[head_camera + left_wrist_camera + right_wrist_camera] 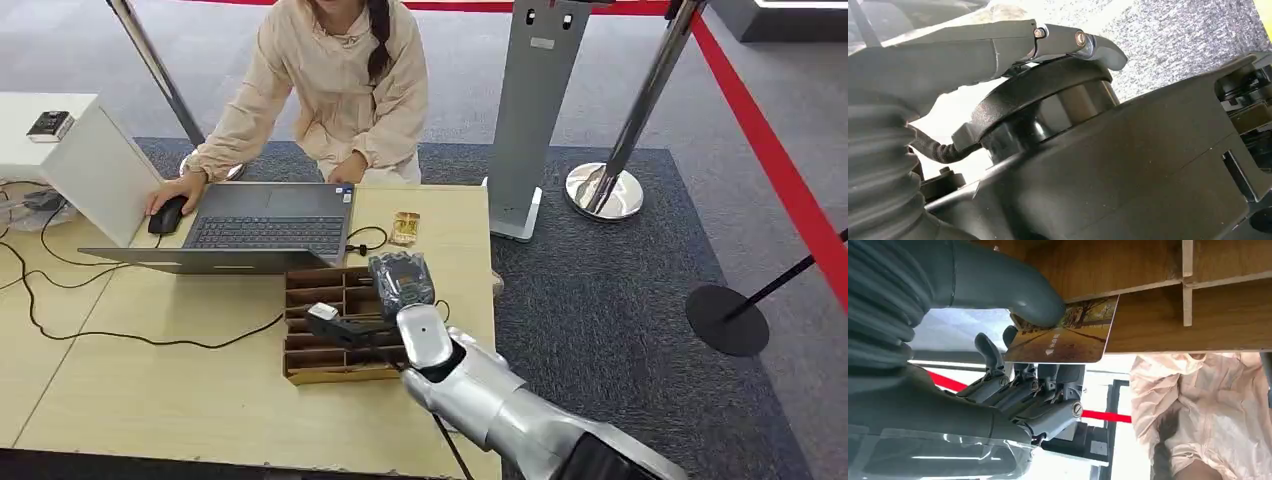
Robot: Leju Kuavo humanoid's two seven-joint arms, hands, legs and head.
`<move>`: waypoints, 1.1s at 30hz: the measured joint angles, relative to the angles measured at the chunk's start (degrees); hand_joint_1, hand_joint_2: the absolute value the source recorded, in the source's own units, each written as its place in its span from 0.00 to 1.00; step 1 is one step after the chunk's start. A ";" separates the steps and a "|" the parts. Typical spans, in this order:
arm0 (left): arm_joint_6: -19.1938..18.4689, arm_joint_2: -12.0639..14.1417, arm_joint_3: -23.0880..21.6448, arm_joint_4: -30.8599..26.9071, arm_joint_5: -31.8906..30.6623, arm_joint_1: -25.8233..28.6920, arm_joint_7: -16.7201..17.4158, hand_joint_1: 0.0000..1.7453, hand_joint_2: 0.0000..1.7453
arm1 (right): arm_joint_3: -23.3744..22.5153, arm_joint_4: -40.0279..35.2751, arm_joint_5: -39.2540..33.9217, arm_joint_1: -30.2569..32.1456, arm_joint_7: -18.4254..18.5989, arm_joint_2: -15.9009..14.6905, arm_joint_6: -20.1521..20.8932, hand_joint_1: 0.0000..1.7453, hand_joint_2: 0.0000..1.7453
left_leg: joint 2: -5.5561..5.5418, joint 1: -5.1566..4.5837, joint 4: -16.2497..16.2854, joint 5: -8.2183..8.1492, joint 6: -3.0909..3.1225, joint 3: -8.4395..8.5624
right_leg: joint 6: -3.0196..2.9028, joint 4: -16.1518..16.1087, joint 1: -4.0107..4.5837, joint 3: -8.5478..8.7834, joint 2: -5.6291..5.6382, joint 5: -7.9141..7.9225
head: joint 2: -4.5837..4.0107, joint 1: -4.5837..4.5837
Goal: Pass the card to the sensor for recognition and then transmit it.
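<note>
Right wrist view shows the right robot hand [1018, 365] pinching the card [1068, 335] by one edge between thumb and fingers, just over the wooden tray [300, 290] on the bench [180, 400], leaving its face free, I'd guess, for the sensor.

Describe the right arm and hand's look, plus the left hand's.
Right arm: glossy silver shells, with a thin black cable beneath. Right hand: grey ribbed cover, thick grey thumb, darker fingers with round metal pins. Left hand: dark grey, same ribbed cover.
</note>
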 joint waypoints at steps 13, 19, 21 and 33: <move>-0.02 -0.02 0.00 0.00 0.00 0.00 0.02 0.00 1.00 | -1.57 -6.43 0.77 0.40 1.20 -1.18 1.25 1.00 1.00 | 0.00 0.00 0.02 0.00 0.00 0.00 | 0.00 0.01 0.00 -0.01 0.00 0.00 | 0.00 0.00; -0.02 -0.02 0.02 0.02 0.00 0.00 0.02 0.00 1.00 | -2.84 -13.07 0.90 0.87 2.14 -2.78 2.93 1.00 1.00 | 0.00 0.00 0.03 0.00 0.00 0.00 | 0.00 0.01 0.00 -0.01 0.00 0.00 | 0.00 0.00; 0.00 -0.02 0.02 0.04 0.00 0.00 0.02 0.00 1.00 | -3.21 -15.08 1.00 0.98 2.47 -3.23 2.97 1.00 1.00 | 0.00 0.00 0.03 0.00 0.00 0.00 | 0.00 0.01 0.00 -0.01 0.00 0.00 | 0.00 0.00; 0.00 -0.02 0.02 0.04 0.00 0.00 0.00 0.00 1.00 | -5.29 -26.62 2.75 1.64 3.56 -6.51 4.74 1.00 1.00 | 0.00 0.00 0.05 0.00 0.01 -0.01 | 0.00 0.01 -0.01 -0.02 0.00 0.00 | 0.00 0.00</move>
